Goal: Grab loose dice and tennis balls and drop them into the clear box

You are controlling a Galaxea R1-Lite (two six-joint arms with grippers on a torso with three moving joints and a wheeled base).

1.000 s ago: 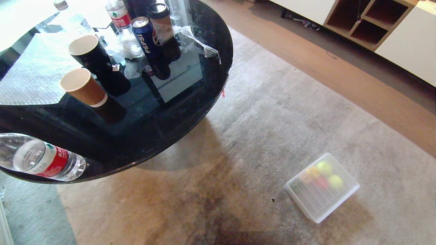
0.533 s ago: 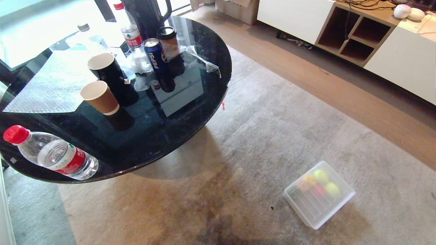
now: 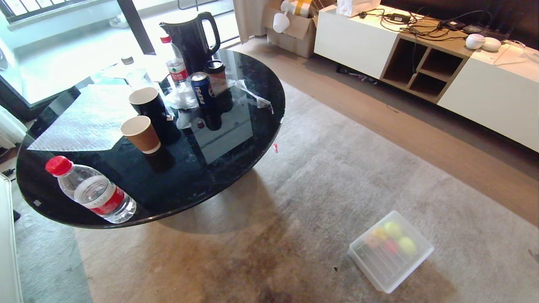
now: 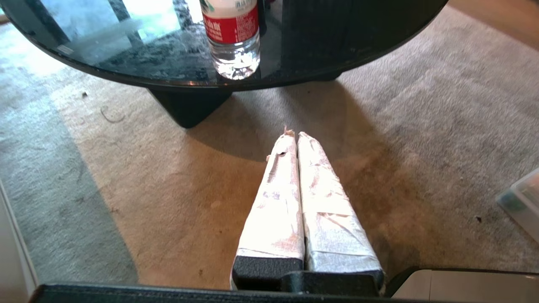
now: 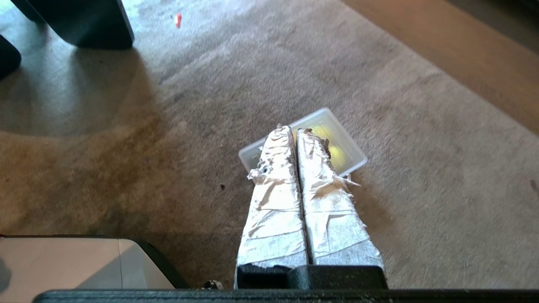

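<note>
Translucent ribbed clear box (image 3: 390, 256) of fuzzy tennis balls (image 3: 400, 237) on carpet (image 3: 320, 185)

Carpet (image 3: 337, 176) w/ clear box (image 3: 389, 254) on it; black round table (image 3: 236, 147) w/ bottles, cups, can, kettle.

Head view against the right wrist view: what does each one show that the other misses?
Only the head view shows the round black table's top with its water bottle, paper cups, Pepsi can and kettle, plus the white cabinet. Only the right wrist view shows the right gripper, shut and empty. Both show the clear box on the carpet with yellow-green tennis balls inside.
</note>
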